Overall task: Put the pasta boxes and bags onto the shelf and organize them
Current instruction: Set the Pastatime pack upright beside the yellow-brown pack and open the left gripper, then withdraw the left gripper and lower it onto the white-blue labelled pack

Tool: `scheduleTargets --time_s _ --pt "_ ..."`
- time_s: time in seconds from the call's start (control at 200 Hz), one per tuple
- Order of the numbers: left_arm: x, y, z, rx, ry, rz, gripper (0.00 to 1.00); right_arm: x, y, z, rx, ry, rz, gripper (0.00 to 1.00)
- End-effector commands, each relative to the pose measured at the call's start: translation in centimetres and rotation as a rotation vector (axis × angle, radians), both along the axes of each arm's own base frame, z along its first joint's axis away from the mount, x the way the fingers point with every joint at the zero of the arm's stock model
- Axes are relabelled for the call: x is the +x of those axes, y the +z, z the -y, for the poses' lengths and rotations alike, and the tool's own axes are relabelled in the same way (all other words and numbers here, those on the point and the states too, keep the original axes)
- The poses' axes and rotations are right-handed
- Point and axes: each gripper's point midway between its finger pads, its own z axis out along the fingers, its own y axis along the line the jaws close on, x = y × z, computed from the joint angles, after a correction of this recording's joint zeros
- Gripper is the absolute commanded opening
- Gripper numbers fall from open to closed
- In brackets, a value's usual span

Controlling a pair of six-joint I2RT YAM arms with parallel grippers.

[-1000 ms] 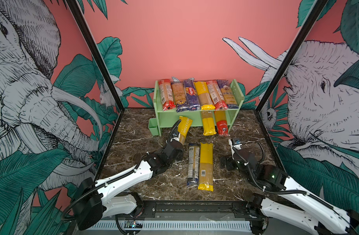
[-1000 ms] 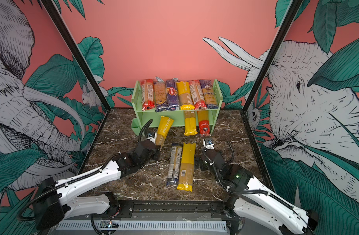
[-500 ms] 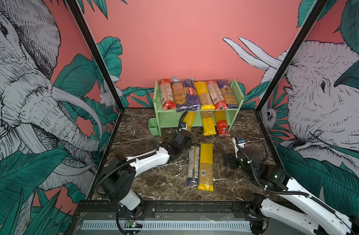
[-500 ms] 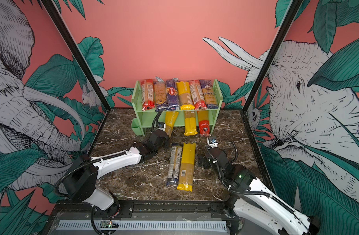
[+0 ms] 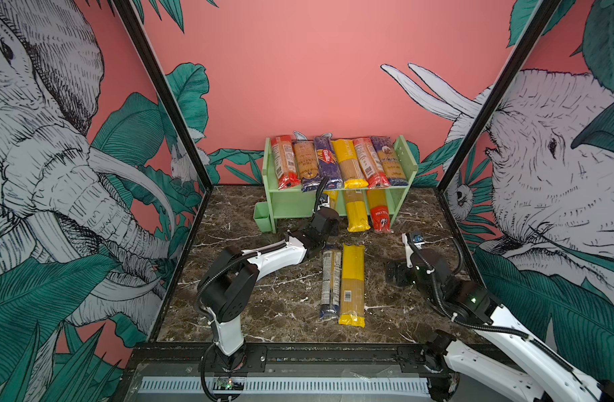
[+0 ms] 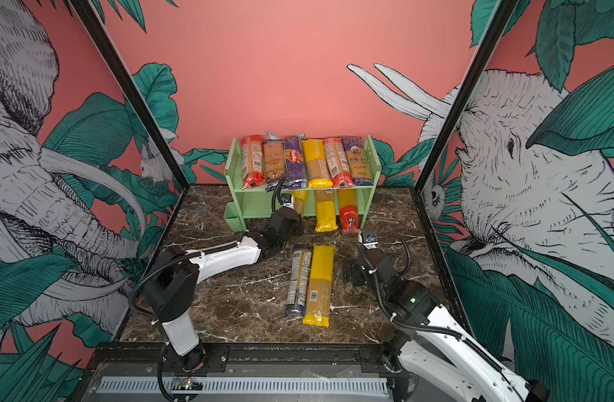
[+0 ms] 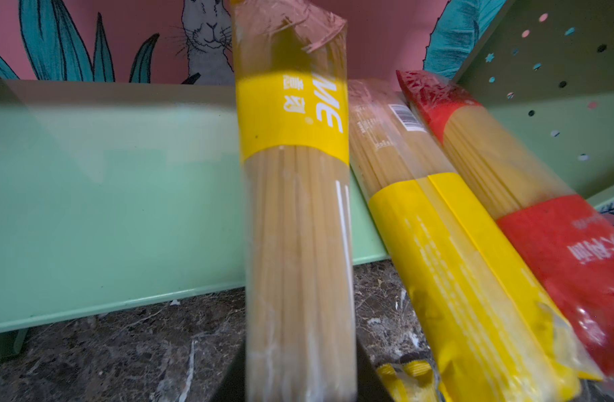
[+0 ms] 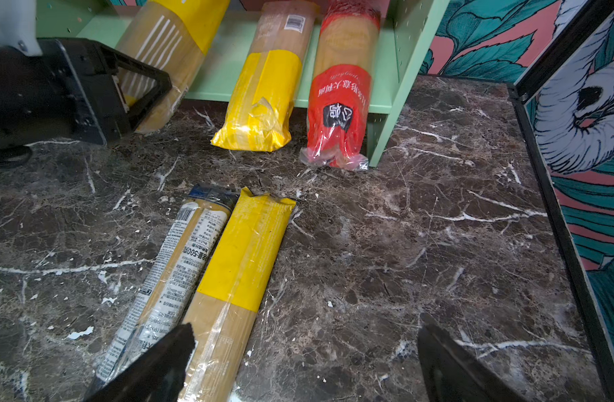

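Top view: the left hand, clenched on a yellow-banded clear spaghetti pack, angles it into the lower tier of the pale green two-tier shelf.
Left wrist: the held pack aligns beside the shelved yellow pack, apparently to keep the row parallel.
Right wrist: the right hand, released, waits in front of the shelf over a yellow-ended pack lying on the counter.

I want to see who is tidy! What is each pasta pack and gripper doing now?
left gripper: shut on the banded pack
banded pack: tilted, far end inside the lower tier of the shelf
right gripper: open, empty, above the table
six top packs: lying side by side
yellow pack and red pack: on lower tier, sticking out
blue-ended pack and long yellow pack: flat on table
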Motion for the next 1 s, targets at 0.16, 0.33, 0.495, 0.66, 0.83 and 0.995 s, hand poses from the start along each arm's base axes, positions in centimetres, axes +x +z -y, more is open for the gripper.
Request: scheduleTargets --time_s 0.16,0.33,0.495,0.66,0.83,0.995 --pt "3.2 8.7 0.5 -0.205 0.076 0.206 0.00 0.0 -0.2 0.3 0.007 -0.002 0.004 0.99" --pt "3.8 8.4 1.1 -0.225 0.077 0.201 0.00 -0.1 -0.3 0.6 0.009 -0.009 0.003 1.00" --pt "4.1 7.7 1.5 -0.230 0.072 0.182 0.05 -0.3 -0.1 0.9 0.018 -0.012 0.003 0.99" --pt "3.5 7.2 2.1 -0.248 0.028 0.165 0.57 -0.7 0.1 1.2 0.023 -0.016 0.005 0.99" --pt "2.2 6.5 1.5 -0.255 0.011 0.143 0.61 -0.7 0.2 1.2 0.025 -0.018 0.006 0.99" --pt "-0.7 5.9 2.1 -0.195 -0.027 0.139 0.62 -0.9 0.5 1.6 0.009 -0.019 0.002 0.99"
